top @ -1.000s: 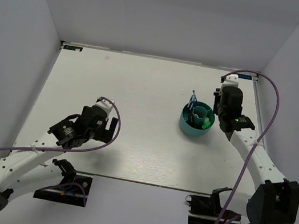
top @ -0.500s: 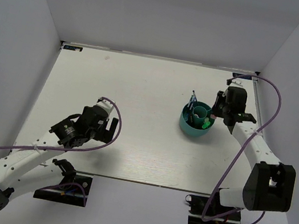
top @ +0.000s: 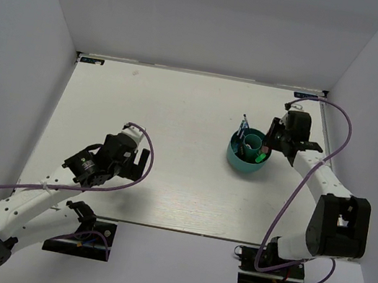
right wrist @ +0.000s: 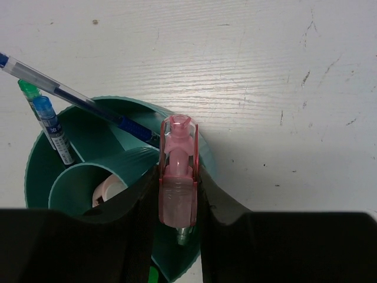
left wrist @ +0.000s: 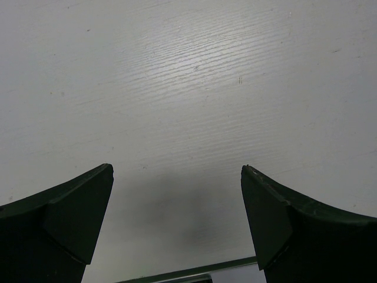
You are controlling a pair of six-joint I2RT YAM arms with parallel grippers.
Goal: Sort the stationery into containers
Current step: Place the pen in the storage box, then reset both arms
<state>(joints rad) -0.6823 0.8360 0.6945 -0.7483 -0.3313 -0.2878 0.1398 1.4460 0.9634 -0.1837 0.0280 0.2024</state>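
The round teal organiser (top: 238,160) stands right of the table's middle; it also shows in the right wrist view (right wrist: 35,171). My right gripper (top: 271,143) is shut on a pink marker (right wrist: 177,177), held over the organiser's right rim. A slim blue pen (right wrist: 70,97) leans out of the organiser, beside two capped pens, one green (right wrist: 26,89) and one blue (right wrist: 50,121). A white-pink eraser (right wrist: 109,190) lies in the central tube. My left gripper (top: 142,165) is open and empty above bare table at the near left.
White walls enclose the table on three sides. The table's near edge (left wrist: 194,271) shows at the bottom of the left wrist view. Purple cables loop from both arms. The right wall stands close behind the right arm.
My right gripper has moved down and a little left, carrying the pink marker over the organiser's right rim. The left arm has not moved.
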